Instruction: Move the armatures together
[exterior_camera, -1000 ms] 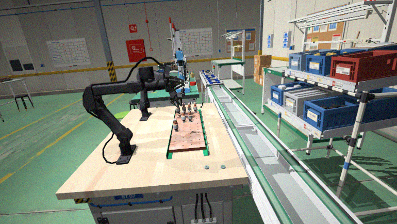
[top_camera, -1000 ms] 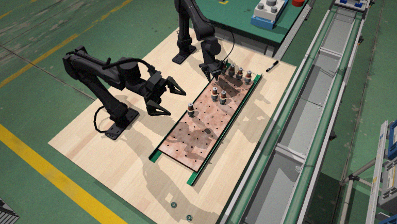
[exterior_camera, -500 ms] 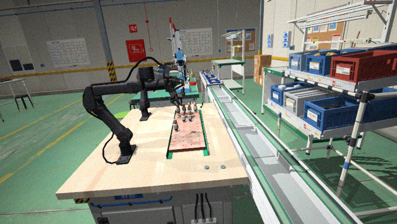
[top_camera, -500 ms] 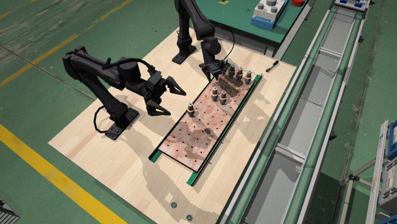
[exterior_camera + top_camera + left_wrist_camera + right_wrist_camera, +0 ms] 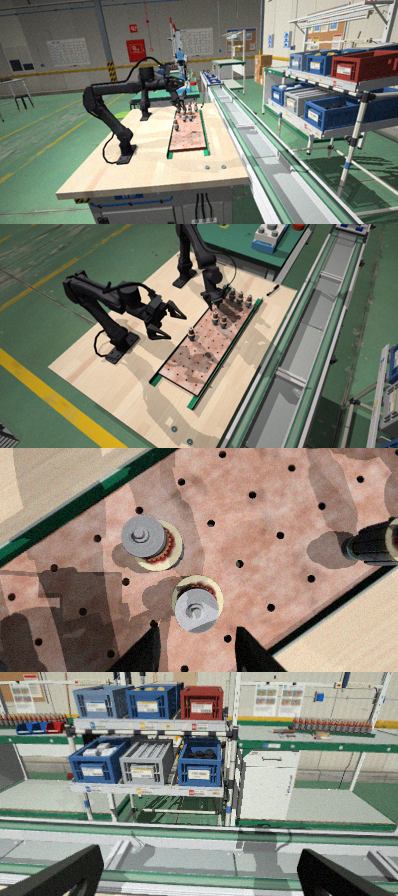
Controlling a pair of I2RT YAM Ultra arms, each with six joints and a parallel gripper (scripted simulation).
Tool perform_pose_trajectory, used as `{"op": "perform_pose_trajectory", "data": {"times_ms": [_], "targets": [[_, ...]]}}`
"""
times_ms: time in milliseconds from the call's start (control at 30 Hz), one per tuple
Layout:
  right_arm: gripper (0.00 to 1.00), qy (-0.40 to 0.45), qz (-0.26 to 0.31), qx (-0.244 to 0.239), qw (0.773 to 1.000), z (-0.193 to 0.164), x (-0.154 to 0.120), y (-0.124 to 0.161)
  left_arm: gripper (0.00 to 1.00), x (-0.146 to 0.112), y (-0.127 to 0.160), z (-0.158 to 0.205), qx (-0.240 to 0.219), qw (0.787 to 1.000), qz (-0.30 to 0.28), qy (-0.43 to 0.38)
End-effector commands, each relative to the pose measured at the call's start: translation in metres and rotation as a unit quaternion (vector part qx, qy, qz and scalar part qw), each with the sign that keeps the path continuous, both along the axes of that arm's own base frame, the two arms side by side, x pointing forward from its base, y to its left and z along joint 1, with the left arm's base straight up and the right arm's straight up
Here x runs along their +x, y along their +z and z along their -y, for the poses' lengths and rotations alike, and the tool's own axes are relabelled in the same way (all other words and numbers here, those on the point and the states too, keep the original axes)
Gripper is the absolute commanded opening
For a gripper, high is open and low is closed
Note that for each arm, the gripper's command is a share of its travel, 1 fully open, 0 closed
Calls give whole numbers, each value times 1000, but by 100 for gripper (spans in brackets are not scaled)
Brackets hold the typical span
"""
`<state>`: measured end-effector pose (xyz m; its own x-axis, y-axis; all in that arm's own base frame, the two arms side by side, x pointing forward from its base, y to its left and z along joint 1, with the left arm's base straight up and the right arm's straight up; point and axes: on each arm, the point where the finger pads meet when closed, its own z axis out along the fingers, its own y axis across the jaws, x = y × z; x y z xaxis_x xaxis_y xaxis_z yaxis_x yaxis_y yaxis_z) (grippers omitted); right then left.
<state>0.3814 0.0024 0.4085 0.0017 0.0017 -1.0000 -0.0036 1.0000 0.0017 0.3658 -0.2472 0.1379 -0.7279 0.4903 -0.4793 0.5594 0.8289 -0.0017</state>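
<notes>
The left gripper point(image 5: 214, 307) point(image 5: 180, 110) point(image 5: 197, 636) stands partly spread with nothing between its fingers, pointing down near the pair of armatures point(image 5: 214, 318) point(image 5: 183, 116) point(image 5: 197, 608). They stand upright side by side in the board point(image 5: 211, 338) point(image 5: 189, 136) point(image 5: 260, 478), grey-topped, with reddish-brown bands, cream collars and dark ribbed bodies. A lone armature point(image 5: 190, 333) point(image 5: 175, 125) point(image 5: 372, 545) stands apart, upright near the board's edge. The far row point(image 5: 240, 297) is upright too, its end piece partly hidden behind the left gripper. The right gripper point(image 5: 178, 328) point(image 5: 200, 857) is spread wide and holds nothing, beside the board. The left wrist view cuts off the lone armature; the right wrist view misses all of them.
</notes>
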Motion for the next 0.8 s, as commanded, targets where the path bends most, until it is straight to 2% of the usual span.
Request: {"op": "perform_pose_trajectory", "data": {"times_ms": [0,267,500,600,767], "targets": [[100,-6,25,5,1000,2,-8,25,38,12,0,0,-6,1000,18,5],[100,-6,25,5,1000,2,-8,25,38,16,-4,2,-9,1000,21,5],[100,-6,25,5,1000,2,-8,25,38,20,-21,2,-2,1000,16,7],[100,-6,25,5,1000,2,-8,25,38,22,-20,5,-5,1000,21,6],[100,-6,25,5,1000,2,-8,25,38,22,0,9,-18,999,33,4]]}}
